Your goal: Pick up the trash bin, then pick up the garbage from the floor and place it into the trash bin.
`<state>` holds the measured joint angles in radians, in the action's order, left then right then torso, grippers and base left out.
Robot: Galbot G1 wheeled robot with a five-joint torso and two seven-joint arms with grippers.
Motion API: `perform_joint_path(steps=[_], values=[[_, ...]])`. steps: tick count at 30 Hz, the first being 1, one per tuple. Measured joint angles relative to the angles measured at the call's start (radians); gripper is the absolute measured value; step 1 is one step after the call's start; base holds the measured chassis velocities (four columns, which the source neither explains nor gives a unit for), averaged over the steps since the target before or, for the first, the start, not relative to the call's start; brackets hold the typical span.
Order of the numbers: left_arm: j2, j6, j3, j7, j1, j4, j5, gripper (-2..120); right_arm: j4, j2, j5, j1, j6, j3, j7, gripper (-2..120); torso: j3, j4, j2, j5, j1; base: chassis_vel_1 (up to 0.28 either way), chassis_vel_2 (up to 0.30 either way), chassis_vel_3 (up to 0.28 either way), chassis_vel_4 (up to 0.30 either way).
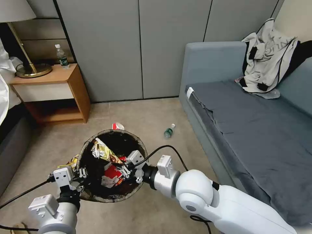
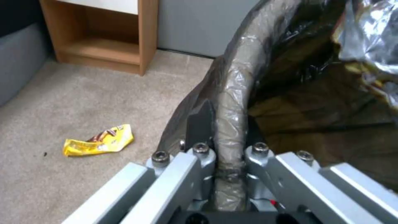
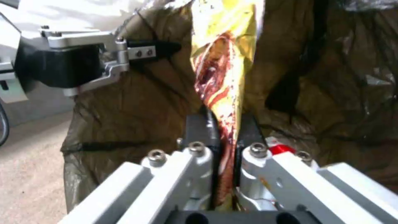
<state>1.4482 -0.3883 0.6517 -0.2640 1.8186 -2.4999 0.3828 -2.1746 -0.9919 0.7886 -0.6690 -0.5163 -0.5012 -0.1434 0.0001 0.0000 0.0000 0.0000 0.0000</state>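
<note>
The trash bin [image 1: 113,131], round with a dark bag liner, hangs low in front of me. My left gripper [image 1: 82,172] is shut on its near-left rim [image 2: 234,93], one finger on each side of the wall. My right gripper [image 1: 123,168] reaches over the bin's mouth, shut on a yellow-gold snack wrapper [image 1: 102,151] that stands up inside the liner [image 3: 124,109]. The wrist view shows that wrapper [image 3: 224,71] pinched between the fingers. A red-and-white carton [image 1: 112,177] lies inside the bin. On the carpet lie a yellow wrapper [image 2: 99,143], a clear bottle [image 1: 169,130] and a red-and-white carton [image 1: 117,125].
A wooden nightstand [image 1: 55,94] with a lamp and a water bottle [image 1: 61,57] stands at the far left. A grey sofa [image 1: 260,130] with a jacket [image 1: 269,61] on it lines the right side. Grey wall panels close the back; open carpet lies between.
</note>
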Motion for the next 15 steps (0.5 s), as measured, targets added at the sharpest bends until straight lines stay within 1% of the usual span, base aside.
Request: perform_joint_path(steps=[1,2,4,5,6,7,8,11,12,13,15], values=[[-0.001,0.000,0.000,0.000,-0.001,0.000,0.000,3,-0.002,0.000,0.000,-0.001,0.000,-0.002,-0.005,14,0.000,0.0000,0.000,0.0000,0.000,0.000,0.000,0.000,0.000],[-0.001,0.000,0.000,0.000,-0.001,0.000,0.000,3,-0.002,0.000,0.000,-0.001,0.000,-0.002,-0.005,14,0.000,0.0000,0.000,0.0000,0.000,0.000,0.000,0.000,0.000],[-0.002,0.000,-0.001,0.000,-0.001,0.000,0.001,3,-0.002,-0.004,0.001,0.000,0.000,-0.003,-0.011,24,0.000,0.0000,0.000,0.0000,0.000,0.000,0.000,0.000,0.000],[-0.002,0.000,-0.001,0.000,-0.001,0.000,0.001,3,-0.002,-0.006,0.001,0.002,0.000,-0.003,-0.013,25,0.000,0.0000,0.000,0.0000,0.000,0.000,0.000,0.000,0.000],[-0.002,0.000,-0.001,0.000,-0.001,0.000,0.001,3,-0.002,-0.010,0.003,0.005,0.000,-0.003,-0.016,32,0.000,0.0000,0.000,0.0000,0.000,0.000,0.000,0.000,0.000],[-0.002,0.000,-0.001,0.000,-0.001,0.000,0.001,3,-0.002,-0.010,0.003,0.005,0.000,-0.003,-0.016,32,0.000,0.0000,0.000,0.0000,0.000,0.000,0.000,0.000,0.000],[-0.003,0.000,-0.001,0.000,-0.001,0.000,0.001,3,-0.001,-0.013,0.004,0.009,0.000,-0.003,-0.018,35,0.000,0.0000,0.000,0.0000,0.000,0.000,0.000,0.000,0.000],[-0.003,0.000,-0.001,0.000,0.000,0.000,0.002,3,0.002,-0.019,0.007,0.020,-0.001,-0.008,-0.021,48,0.000,0.0000,0.000,0.0000,0.000,0.000,0.000,0.000,0.000],[-0.003,0.000,-0.001,0.000,0.000,0.000,0.002,3,0.002,-0.019,0.007,0.020,-0.001,-0.008,-0.021,48,0.000,0.0000,0.000,0.0000,0.000,0.000,0.000,0.000,0.000],[-0.004,0.000,-0.001,0.000,0.000,0.000,0.002,3,0.003,-0.020,0.008,0.023,-0.002,-0.010,-0.021,55,0.000,0.0000,0.000,0.0000,0.000,0.000,0.000,0.000,0.000],[-0.005,0.000,0.000,0.000,0.001,0.000,0.002,3,0.003,-0.022,0.010,0.027,-0.002,-0.010,-0.021,63,0.000,0.0000,0.000,0.0000,0.000,0.000,0.000,0.000,0.000]])
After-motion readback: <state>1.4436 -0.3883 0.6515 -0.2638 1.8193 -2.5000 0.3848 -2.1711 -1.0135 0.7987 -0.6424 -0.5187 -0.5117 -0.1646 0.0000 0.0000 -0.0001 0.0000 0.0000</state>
